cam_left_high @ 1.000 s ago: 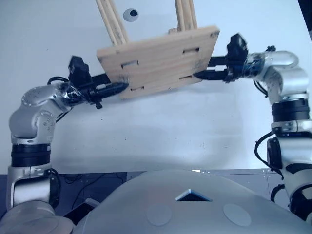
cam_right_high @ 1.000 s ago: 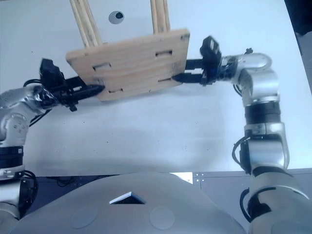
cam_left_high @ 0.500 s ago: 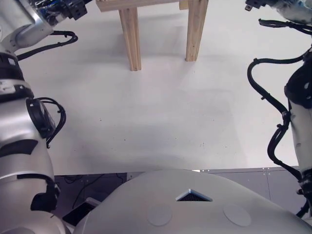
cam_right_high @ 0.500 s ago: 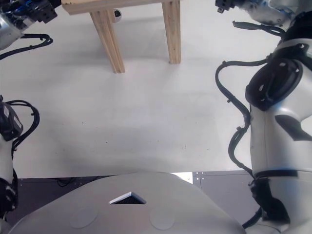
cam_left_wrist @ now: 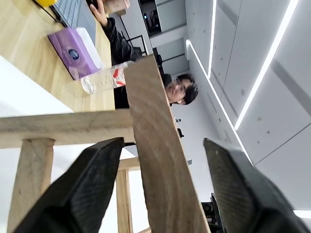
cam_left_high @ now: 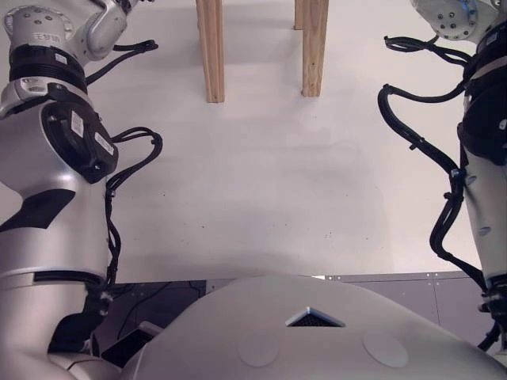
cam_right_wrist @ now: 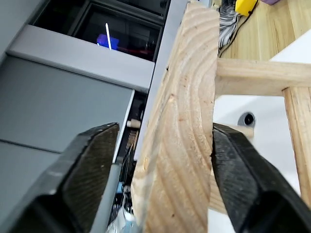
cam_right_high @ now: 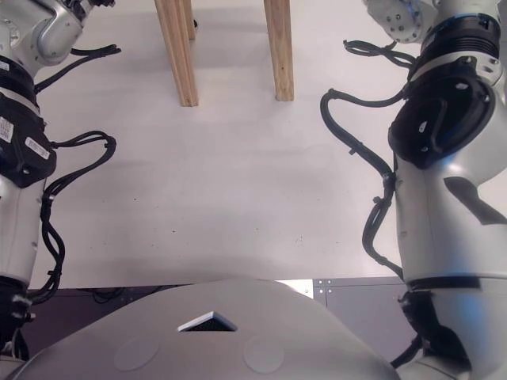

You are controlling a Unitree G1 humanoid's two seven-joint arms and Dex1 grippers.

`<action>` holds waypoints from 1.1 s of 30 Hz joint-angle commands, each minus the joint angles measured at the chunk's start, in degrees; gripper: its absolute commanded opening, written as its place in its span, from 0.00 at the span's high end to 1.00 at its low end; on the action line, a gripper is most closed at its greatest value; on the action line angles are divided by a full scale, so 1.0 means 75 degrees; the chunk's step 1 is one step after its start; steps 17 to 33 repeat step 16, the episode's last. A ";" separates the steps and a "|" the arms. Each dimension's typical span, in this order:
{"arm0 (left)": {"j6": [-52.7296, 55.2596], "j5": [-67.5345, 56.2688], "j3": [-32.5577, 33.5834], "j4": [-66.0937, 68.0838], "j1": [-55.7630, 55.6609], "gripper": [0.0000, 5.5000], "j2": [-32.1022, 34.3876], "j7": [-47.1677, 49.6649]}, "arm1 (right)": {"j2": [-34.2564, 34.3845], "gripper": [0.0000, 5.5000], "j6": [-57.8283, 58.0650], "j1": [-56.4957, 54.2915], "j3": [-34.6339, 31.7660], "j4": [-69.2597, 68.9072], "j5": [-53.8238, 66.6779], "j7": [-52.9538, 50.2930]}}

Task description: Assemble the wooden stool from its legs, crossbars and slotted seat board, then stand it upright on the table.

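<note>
The wooden stool stands on the white table, with two of its legs planted at the far middle. Both arms reach up at either side of it. In the left wrist view the slotted seat board runs edge-on between the fingers of my left gripper, with a gap on each side; a crossbar and a leg join below it. My right gripper straddles the board's other edge, one finger against the wood and the other apart from it.
The table's front edge runs just ahead of me. A small round disc lies on the table behind the stool. Arm cables hang at both sides. A wooden desk with a purple box stands beyond the table.
The stool has swung from seat-facing-me to upright, with its legs set on the table. Both arms have risen, and the seat and grippers have passed above the eye views.
</note>
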 commanded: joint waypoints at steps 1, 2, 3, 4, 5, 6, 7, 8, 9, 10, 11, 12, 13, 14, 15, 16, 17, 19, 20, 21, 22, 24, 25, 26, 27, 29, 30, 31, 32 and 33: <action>-0.0137 0.0070 0.0758 0.0072 -0.0117 0.34 0.0347 0.0012 | -0.0435 0.32 -0.0572 0.0143 -0.0339 -0.0094 0.0495 -0.0125; -0.0175 0.0073 0.0924 0.0068 -0.0062 0.30 0.0372 -0.0014 | -0.0494 0.27 -0.0681 0.0255 -0.0387 -0.0100 0.0549 -0.0160; -0.0212 0.0129 0.1055 0.0052 0.0039 0.28 0.0365 -0.0042 | -0.0517 0.25 -0.0863 0.0426 -0.0423 -0.0099 0.0581 -0.0245; -0.0236 0.0210 0.1132 0.0038 0.0137 0.24 0.0338 -0.0055 | -0.0512 0.21 -0.1040 0.0595 -0.0390 -0.0101 0.0573 -0.0305; -0.0357 0.0339 0.1158 0.0007 0.0238 0.22 0.0301 -0.0047 | -0.0488 0.18 -0.1330 0.0803 -0.0316 -0.0131 0.0505 -0.0387; -0.0565 0.0465 0.1185 -0.0026 0.0324 0.18 0.0266 0.0027 | -0.0456 0.14 -0.1669 0.1022 -0.0141 -0.0220 0.0349 -0.0339; -0.1097 0.0723 0.1141 -0.0103 0.0443 0.16 0.0243 0.0181 | -0.0376 0.11 -0.2175 0.1273 0.0044 -0.0378 0.0183 -0.0251; -0.2116 0.1148 0.1003 -0.0245 0.0677 0.14 0.0196 0.0459 | -0.0186 0.09 -0.2908 0.1631 0.0332 -0.0722 -0.0045 0.0115; -0.3100 0.1533 0.0919 -0.0387 0.0956 0.13 0.0126 0.0794 | 0.0069 0.05 -0.3733 0.2039 0.0654 -0.1151 -0.0277 0.0465; -0.4162 0.2084 0.0674 -0.0657 0.1400 0.13 -0.0011 0.0984 | 0.0434 0.04 -0.4479 0.2557 0.0888 -0.1672 -0.0433 0.0692; -0.5141 0.2707 0.0301 -0.0974 0.1931 0.13 -0.0225 0.1070 | 0.0881 0.03 -0.5125 0.3070 0.1015 -0.2237 -0.0476 0.0789; -0.6016 0.3321 -0.0097 -0.1244 0.2442 0.13 -0.0448 0.1135 | 0.1287 0.03 -0.5646 0.3506 0.1133 -0.2681 -0.0514 0.0813; -0.6774 0.3950 -0.0532 -0.1396 0.2918 0.13 -0.0651 0.1271 | 0.1603 0.03 -0.6224 0.3874 0.1400 -0.2936 -0.0732 0.0805; -0.7356 0.4395 -0.0800 -0.1448 0.3267 0.13 -0.0816 0.1465 | 0.1813 0.03 -0.6709 0.4113 0.1676 -0.3033 -0.0998 0.0723; -0.7790 0.4652 -0.0905 -0.1455 0.3505 0.13 -0.0962 0.1610 | 0.1950 0.03 -0.7024 0.4269 0.1915 -0.3089 -0.1210 0.0646; -0.8080 0.4852 -0.0976 -0.1438 0.3643 0.13 -0.1059 0.1771 | 0.2034 0.03 -0.7247 0.4361 0.2092 -0.3136 -0.1347 0.0596; -0.8080 0.4852 -0.0976 -0.1438 0.3643 0.13 -0.1059 0.1771 | 0.2034 0.03 -0.7247 0.4361 0.2092 -0.3136 -0.1347 0.0596; -0.8080 0.4852 -0.0976 -0.1438 0.3643 0.13 -0.1059 0.1771 | 0.2034 0.03 -0.7247 0.4361 0.2092 -0.3136 -0.1347 0.0596; -0.8080 0.4852 -0.0976 -0.1438 0.3643 0.13 -0.1059 0.1771 | 0.2034 0.03 -0.7247 0.4361 0.2092 -0.3136 -0.1347 0.0596; -0.8080 0.4852 -0.0976 -0.1438 0.3643 0.13 -0.1059 0.1771 | 0.2034 0.03 -0.7247 0.4361 0.2092 -0.3136 -0.1347 0.0596; -0.8080 0.4852 -0.0976 -0.1438 0.3643 0.13 -0.1059 0.1771 | 0.2034 0.03 -0.7247 0.4361 0.2092 -0.3136 -0.1347 0.0596; -0.8080 0.4852 -0.0976 -0.1438 0.3643 0.13 -0.1059 0.1771 | 0.2034 0.03 -0.7247 0.4361 0.2092 -0.3136 -0.1347 0.0596; -0.8080 0.4852 -0.0976 -0.1438 0.3643 0.13 -0.1059 0.1771 | 0.2034 0.03 -0.7247 0.4361 0.2092 -0.3136 -0.1347 0.0596; -0.8080 0.4852 -0.0976 -0.1438 0.3643 0.13 -0.1059 0.1771 | 0.2034 0.03 -0.7247 0.4361 0.2092 -0.3136 -0.1347 0.0596; -0.8080 0.4852 -0.0976 -0.1438 0.3643 0.13 -0.1059 0.1771 | 0.2034 0.03 -0.7247 0.4361 0.2092 -0.3136 -0.1347 0.0596; -0.8080 0.4852 -0.0976 -0.1438 0.3643 0.13 -0.1059 0.1771 | 0.2034 0.03 -0.7247 0.4361 0.2092 -0.3136 -0.1347 0.0596; -0.8080 0.4852 -0.0976 -0.1438 0.3643 0.13 -0.1059 0.1771 | 0.2034 0.03 -0.7247 0.4361 0.2092 -0.3136 -0.1347 0.0596; -0.8080 0.4852 -0.0976 -0.1438 0.3643 0.13 -0.1059 0.1771 | 0.2034 0.03 -0.7247 0.4361 0.2092 -0.3136 -0.1347 0.0596; -0.8080 0.4852 -0.0976 -0.1438 0.3643 0.13 -0.1059 0.1771 | 0.2034 0.03 -0.7247 0.4361 0.2092 -0.3136 -0.1347 0.0596; -0.8080 0.4852 -0.0976 -0.1438 0.3643 0.13 -0.1059 0.1771 | 0.2034 0.03 -0.7247 0.4361 0.2092 -0.3136 -0.1347 0.0596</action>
